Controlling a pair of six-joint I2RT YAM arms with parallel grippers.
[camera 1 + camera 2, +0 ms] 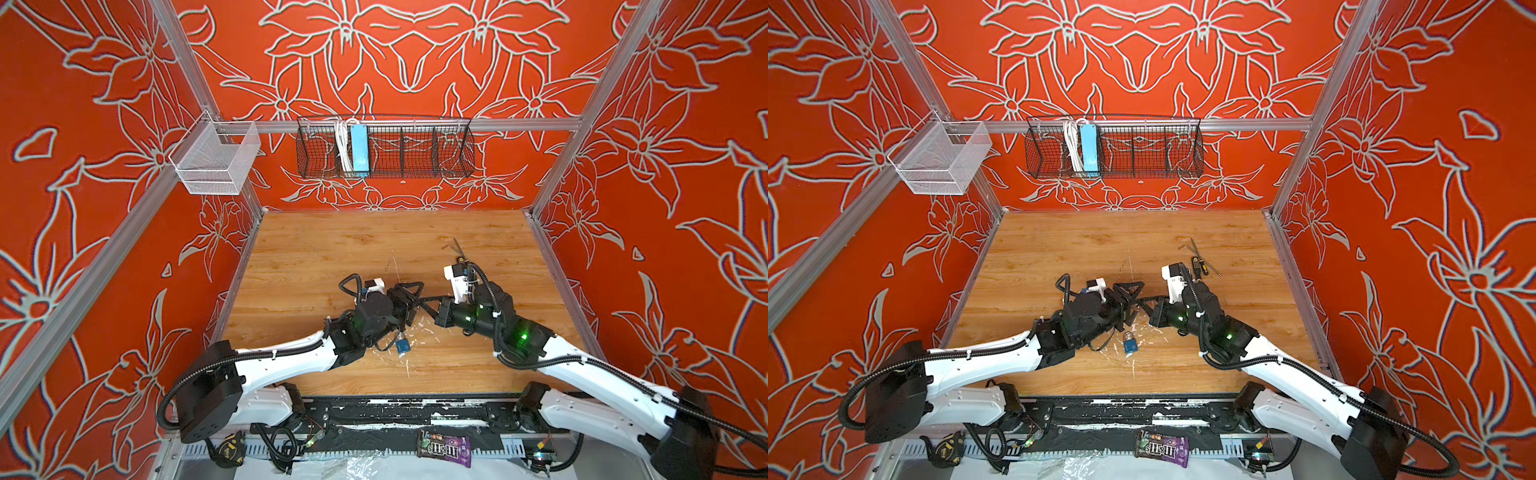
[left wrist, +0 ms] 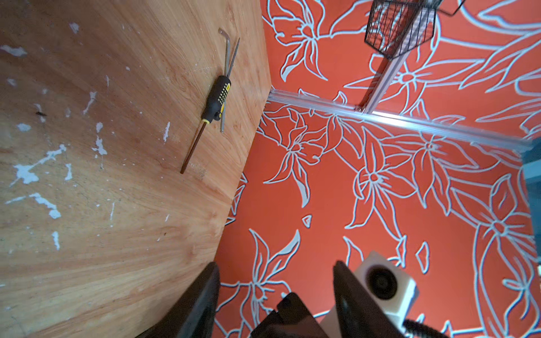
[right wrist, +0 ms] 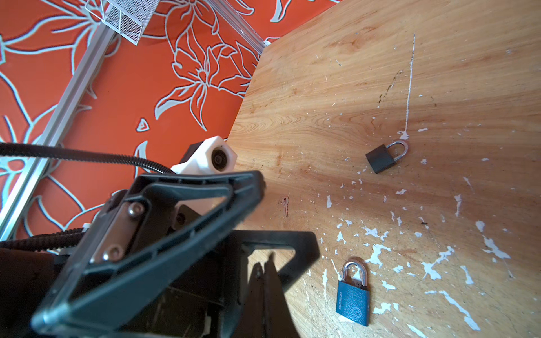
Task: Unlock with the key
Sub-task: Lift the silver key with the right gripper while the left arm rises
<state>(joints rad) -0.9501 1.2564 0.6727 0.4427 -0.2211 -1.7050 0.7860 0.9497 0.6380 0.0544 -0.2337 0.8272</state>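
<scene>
Your left end effector (image 2: 275, 272) has its jaws apart, and the tips of your right end effector (image 3: 263, 272), pressed together, sit between them above the middle of the surface (image 1: 332, 249) (whether anything is pinched in those tips cannot be told). The blue padlock (image 3: 352, 295) lies flat on the surface close by your left arm's wrist, a dark padlock (image 3: 385, 158) lies well apart from it, and a small key (image 3: 284, 204) lies flat on the bare wood, touching neither.

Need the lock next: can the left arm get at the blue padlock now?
Probably yes: the blue padlock lies bare on the table close by the left pincer, though it would need to draw back.
</scene>
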